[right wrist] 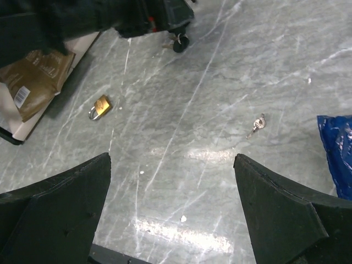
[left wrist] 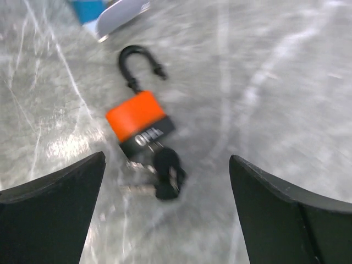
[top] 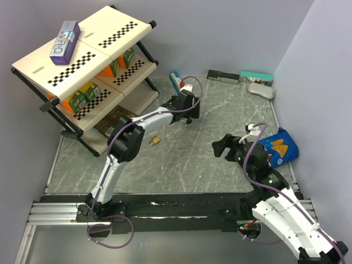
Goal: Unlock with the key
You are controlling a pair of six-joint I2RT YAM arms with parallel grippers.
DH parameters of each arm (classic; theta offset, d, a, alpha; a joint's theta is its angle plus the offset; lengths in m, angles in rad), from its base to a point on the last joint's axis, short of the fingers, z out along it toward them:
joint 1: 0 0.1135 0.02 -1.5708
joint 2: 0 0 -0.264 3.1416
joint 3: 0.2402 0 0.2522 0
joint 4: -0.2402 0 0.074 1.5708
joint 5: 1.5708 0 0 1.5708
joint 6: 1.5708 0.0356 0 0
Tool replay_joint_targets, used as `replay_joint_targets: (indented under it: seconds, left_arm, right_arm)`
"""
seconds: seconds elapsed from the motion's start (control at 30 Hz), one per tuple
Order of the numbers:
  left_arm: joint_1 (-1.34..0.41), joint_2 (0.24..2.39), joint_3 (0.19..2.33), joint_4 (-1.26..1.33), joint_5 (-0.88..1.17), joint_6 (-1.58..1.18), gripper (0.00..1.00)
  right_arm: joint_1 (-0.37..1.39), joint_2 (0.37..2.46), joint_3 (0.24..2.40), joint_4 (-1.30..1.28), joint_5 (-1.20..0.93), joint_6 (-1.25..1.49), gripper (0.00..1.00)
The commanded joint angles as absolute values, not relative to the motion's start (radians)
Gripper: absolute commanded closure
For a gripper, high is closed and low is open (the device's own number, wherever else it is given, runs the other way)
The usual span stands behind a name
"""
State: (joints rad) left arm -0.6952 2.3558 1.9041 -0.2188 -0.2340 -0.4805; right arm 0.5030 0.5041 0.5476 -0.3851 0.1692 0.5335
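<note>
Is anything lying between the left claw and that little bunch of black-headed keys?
Nothing visible: the open left gripper hangs right over the black-headed key cluster, which lies against the base of the orange-bodied padlock.

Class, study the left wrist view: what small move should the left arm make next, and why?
Probably lift the left gripper straight up and away. Its jaws stand wide apart, holding nothing, while the orange padlock has a shackle that looks free at one end, with the key cluster at its base. The unlocking seems done.

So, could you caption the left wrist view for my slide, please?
Open left gripper over the orange padlock, shackle open, key cluster at its base.
</note>
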Motion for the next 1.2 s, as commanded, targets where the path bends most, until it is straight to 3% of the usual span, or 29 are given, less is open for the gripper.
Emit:
replay_joint_targets:
  seconds: [0.0, 0.17, 0.33, 0.53, 0.6, 0.7, 0.87, 1.17]
  left_arm:
    - [-0.712, 2.119, 1.818, -0.008, -0.198, -0.376, 0.01]
    - [-0.692, 1.863, 1.597, 0.055, -0.013, -0.285, 0.01]
    - [-0.652, 1.616, 1.374, -0.133, 0.129, -0.293, 0.01]
    - [-0.412, 1.304, 1.146, -0.232, 0.538, -0.445, 0.01]
    - [-0.321, 1.230, 1.123, -0.268, 0.528, -0.401, 0.01]
    - [-0.305, 1.183, 1.091, -0.324, 0.324, -0.359, 0.01]
    - [-0.270, 1.143, 0.954, -0.214, 0.366, -0.371, 0.01]
    - [-0.344, 1.106, 0.959, -0.314, 0.146, -0.298, 0.01]
  right_arm:
    - [0.499, 0.459, 0.592, -0.440, 0.199, 0.520, 0.02]
    - [0.497, 0.460, 0.627, -0.508, 0.209, 0.489, 0.02]
    - [0.500, 0.531, 0.641, -0.531, 0.204, 0.453, 0.04]
    - [0.495, 0.698, 0.693, -0.525, 0.140, 0.408, 0.12]
    - [0.492, 0.774, 0.709, -0.523, 0.144, 0.413, 0.16]
    - [0.473, 0.873, 0.729, -0.503, 0.129, 0.420, 0.20]
    - [0.399, 1.037, 0.759, -0.450, 0.098, 0.417, 0.27]
    - [0.333, 1.273, 0.811, -0.430, 0.081, 0.397, 0.34]
